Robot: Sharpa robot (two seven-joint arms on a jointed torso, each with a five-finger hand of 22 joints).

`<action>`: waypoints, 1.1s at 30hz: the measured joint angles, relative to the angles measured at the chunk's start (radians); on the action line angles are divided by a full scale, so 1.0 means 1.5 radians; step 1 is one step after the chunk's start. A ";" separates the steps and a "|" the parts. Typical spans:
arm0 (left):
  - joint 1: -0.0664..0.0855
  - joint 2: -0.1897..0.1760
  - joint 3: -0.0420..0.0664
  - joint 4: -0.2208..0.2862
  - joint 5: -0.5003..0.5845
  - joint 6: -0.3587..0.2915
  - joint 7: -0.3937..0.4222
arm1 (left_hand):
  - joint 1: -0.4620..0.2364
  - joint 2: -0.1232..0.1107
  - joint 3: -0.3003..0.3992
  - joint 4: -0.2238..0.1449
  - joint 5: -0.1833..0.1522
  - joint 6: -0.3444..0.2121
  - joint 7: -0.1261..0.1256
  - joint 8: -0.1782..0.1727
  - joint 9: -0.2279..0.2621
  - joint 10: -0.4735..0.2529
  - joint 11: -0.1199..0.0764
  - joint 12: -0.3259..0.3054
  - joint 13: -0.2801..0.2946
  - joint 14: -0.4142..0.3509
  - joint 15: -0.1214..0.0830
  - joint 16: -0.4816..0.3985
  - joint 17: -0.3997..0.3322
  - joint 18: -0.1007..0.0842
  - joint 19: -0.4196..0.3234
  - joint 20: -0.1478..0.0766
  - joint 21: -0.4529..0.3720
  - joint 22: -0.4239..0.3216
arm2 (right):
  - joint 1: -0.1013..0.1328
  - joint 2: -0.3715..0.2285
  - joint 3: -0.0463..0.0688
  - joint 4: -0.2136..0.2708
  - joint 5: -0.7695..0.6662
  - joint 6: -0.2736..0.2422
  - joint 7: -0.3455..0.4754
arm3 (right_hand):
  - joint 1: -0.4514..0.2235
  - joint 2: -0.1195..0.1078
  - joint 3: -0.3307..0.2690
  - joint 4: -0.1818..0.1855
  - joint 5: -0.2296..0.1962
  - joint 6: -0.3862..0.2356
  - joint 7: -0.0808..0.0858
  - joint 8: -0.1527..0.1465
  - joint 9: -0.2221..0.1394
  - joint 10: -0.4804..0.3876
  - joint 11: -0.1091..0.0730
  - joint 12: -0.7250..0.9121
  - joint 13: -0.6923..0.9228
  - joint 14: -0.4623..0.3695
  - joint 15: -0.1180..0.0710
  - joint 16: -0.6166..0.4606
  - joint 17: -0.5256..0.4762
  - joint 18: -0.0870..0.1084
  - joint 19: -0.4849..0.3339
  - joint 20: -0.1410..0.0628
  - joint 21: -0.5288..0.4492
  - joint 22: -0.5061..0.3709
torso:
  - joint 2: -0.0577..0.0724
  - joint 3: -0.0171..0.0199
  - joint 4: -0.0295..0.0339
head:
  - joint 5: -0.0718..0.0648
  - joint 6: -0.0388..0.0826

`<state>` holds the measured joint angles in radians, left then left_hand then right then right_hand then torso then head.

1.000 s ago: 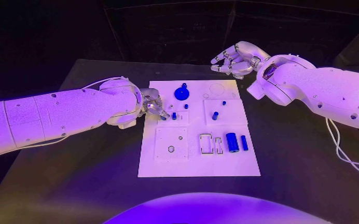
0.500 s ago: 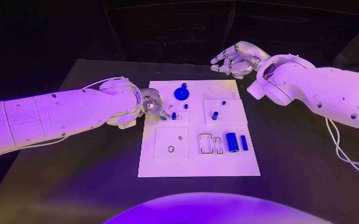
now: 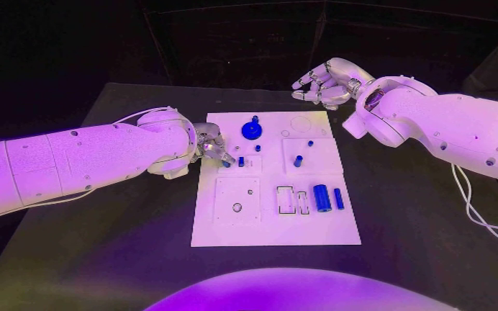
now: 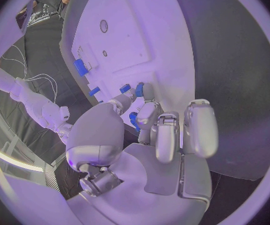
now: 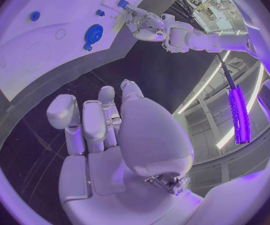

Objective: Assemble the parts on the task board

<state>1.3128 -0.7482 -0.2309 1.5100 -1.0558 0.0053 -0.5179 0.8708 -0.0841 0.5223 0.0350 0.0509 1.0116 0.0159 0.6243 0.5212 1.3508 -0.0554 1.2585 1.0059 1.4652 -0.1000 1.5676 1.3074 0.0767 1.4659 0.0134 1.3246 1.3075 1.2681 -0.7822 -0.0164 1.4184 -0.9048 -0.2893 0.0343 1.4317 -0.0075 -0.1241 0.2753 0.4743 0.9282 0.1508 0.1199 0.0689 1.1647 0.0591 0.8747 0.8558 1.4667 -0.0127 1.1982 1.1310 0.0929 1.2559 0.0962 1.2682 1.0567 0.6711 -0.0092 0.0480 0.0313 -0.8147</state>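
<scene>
Left hand [image 3: 213,149] reaches over the left edge of the task board [image 3: 311,228] and pinches a small blue peg [image 4: 133,119] between its fingertips, low over the board's upper left block. Right hand [image 3: 324,84] hangs curled past the board's far edge, above the counter [image 3: 415,239], holding nothing. The peg looks light, rigid and smooth, so it could slip or tip; I judge a pinch across its sides best, leaving the bottom end free to enter a hole. On the board I count eight other blue parts: one round knob [image 3: 252,130], one small round part beside it, four small pegs, one thick cylinder [image 3: 323,197] and one thin bar [image 3: 338,197].
</scene>
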 measured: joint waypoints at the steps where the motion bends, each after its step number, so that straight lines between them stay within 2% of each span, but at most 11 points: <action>1: 0.000 0.000 0.000 0.000 0.000 0.000 0.000 | 0.000 0.000 -0.001 0.001 0.000 0.000 0.000 0.000 0.000 0.000 0.000 0.000 0.000 0.000 0.000 0.000 0.000 0.000 0.000 0.000 0.000 0.000 | 0.000 0.000 0.000 0.000 0.000 0.000 0.000 | 0.000 0.000 0.000 0.000 0.000 0.000 0.000 0.000 0.000 0.000 0.000 0.000 0.000 0.000 0.000 0.000 0.000 0.000 0.000 0.000 0.000 0.000 | 0.000 0.0000 0.0000 | 0.000 0.000; 5: 0.000 0.000 0.000 0.000 0.000 0.000 0.000 | 0.000 0.000 -0.001 0.001 0.000 0.000 0.000 0.000 0.000 0.000 0.000 0.000 0.000 0.000 0.000 0.000 0.000 0.000 0.000 0.000 0.000 0.000 | 0.000 0.000 0.000 0.000 0.000 0.000 0.000 | 0.000 0.000 0.000 0.000 0.000 0.000 0.000 0.000 0.000 0.000 0.000 0.000 0.000 0.000 0.000 0.000 0.000 0.000 0.000 0.000 0.000 0.000 | 0.000 -0.0001 0.0000 | 0.000 -0.001; 6: 0.000 0.000 0.000 0.000 0.000 0.000 0.000 | 0.000 0.000 -0.001 0.001 0.000 0.000 0.000 0.000 0.000 0.000 0.000 0.001 0.001 0.000 0.000 0.000 0.000 -0.003 0.000 0.000 0.000 0.000 | 0.000 0.000 0.000 0.000 0.000 0.000 0.000 | 0.000 0.000 0.000 0.000 0.000 0.000 0.000 0.000 0.000 0.000 0.000 0.000 0.000 0.000 0.000 0.000 0.000 0.000 0.000 0.000 0.000 0.000 | 0.000 -0.0001 0.0000 | 0.000 -0.001; 7: 0.000 0.000 0.000 0.000 0.000 0.000 0.000 | 0.000 0.000 -0.001 0.001 0.000 0.000 0.000 0.000 -0.001 0.000 0.000 0.003 0.002 0.000 0.000 0.000 0.000 -0.010 0.000 0.000 0.000 0.000 | 0.000 0.000 0.000 0.000 0.000 0.000 0.000 | 0.000 0.000 0.000 0.000 0.000 0.000 0.000 0.000 0.000 0.000 0.000 0.000 0.000 0.000 0.000 0.000 0.000 0.000 0.000 0.000 0.000 0.000 | 0.000 -0.0001 0.0000 | 0.000 -0.001; 33: 0.000 -0.002 0.000 0.002 0.008 -0.001 0.000 | -0.009 -0.004 -0.010 0.010 0.000 0.002 -0.002 0.003 -0.002 0.002 0.002 0.003 0.005 0.000 0.000 0.000 0.000 -0.010 0.000 0.000 0.003 0.000 | 0.000 0.000 0.000 0.000 0.000 0.000 0.000 | 0.000 0.000 0.000 0.003 0.000 0.000 0.000 0.000 0.000 0.000 0.000 0.000 0.000 0.000 0.000 0.000 0.000 0.000 0.000 0.000 0.000 0.000 | 0.000 -0.0003 0.0001 | 0.000 0.000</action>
<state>1.3128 -0.7517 -0.2307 1.5136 -1.0443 0.0040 -0.5179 0.8577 -0.0895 0.5077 0.0496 0.0504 1.0151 0.0124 0.6282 0.5176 1.3543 -0.0518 1.2622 1.0139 1.4652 -0.0999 1.5676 1.3073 0.0614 1.4659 0.0134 1.3285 1.3075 1.2680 -0.7823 -0.0164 1.4180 -0.9048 -0.2893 0.0344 1.4317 -0.0075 -0.1234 0.2805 0.4743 0.9282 0.1507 0.1199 0.0689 1.1647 0.0591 0.8747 0.8557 1.4667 -0.0127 1.1982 1.1307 0.0930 1.2559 0.0962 1.2683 1.0567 0.6711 -0.0097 0.0481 0.0312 -0.8154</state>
